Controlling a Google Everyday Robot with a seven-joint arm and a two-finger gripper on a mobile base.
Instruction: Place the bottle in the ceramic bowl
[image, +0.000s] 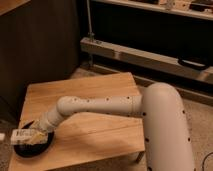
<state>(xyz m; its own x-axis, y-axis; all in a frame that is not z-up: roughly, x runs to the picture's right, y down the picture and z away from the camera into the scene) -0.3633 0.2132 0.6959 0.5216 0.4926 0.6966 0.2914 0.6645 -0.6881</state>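
"While the bottle (22, 135) lies on its side across the ceramic bowl (32, 152), what worries you most?"

"Its overhang. One end reaches past the bowl's rim on the side away from the arm (95, 105). It looks perched on the rim more than settled inside. If it were freed like that, I'd expect it to tip outward or roll off."

"And where would it go?"

"The bowl sits at a corner of the tabletop (95, 90), close to the edge. A bottle that slips off the rim there could well drop to the floor."

"Is the claw (39, 131) clamping it?"

"I cannot tell. The claw is right at the bottle, over the bowl, but whether it pinches the bottle or stands spread does not show."

"So there's a second risk?"

"Yes. If it is clamped and the arm pulls away, the bottle goes with it. If it is loose, a sideways brush from the claw could knock the bottle out. It could also shove the bowl nearer the edge, since a bowl on smooth wood probably slides easily."

"What would lessen that?"

"Centring the bottle lower over the bowl's hollow before letting go, then lifting straight up."
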